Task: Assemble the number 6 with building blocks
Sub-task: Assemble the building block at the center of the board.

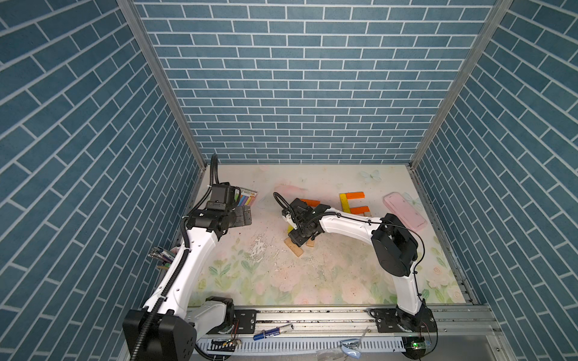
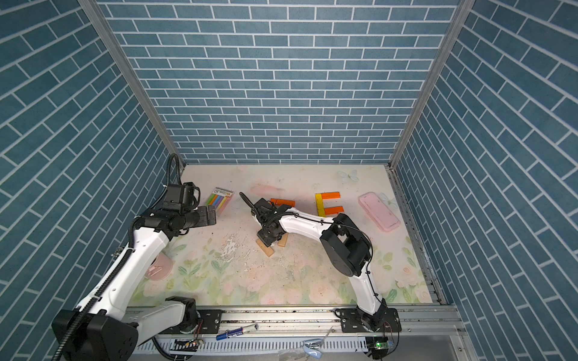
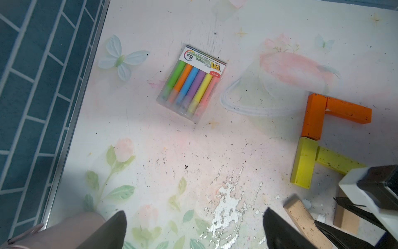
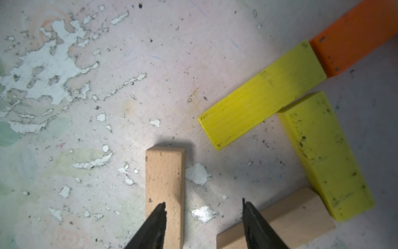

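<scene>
Two orange blocks and two yellow blocks lie joined in an angular shape mid-table. Two tan planks lie just in front of them. My right gripper hovers low over these planks. It is open, one finger over each plank, with bare mat between the tips. Another group, two orange blocks and a yellow one, sits at the back right. My left gripper is open and empty, raised at the left.
A clear pack of pastel sticks lies at the back left. A pink rounded case lies near the right wall. A pink cup stands by the left arm. Brick-patterned walls enclose three sides.
</scene>
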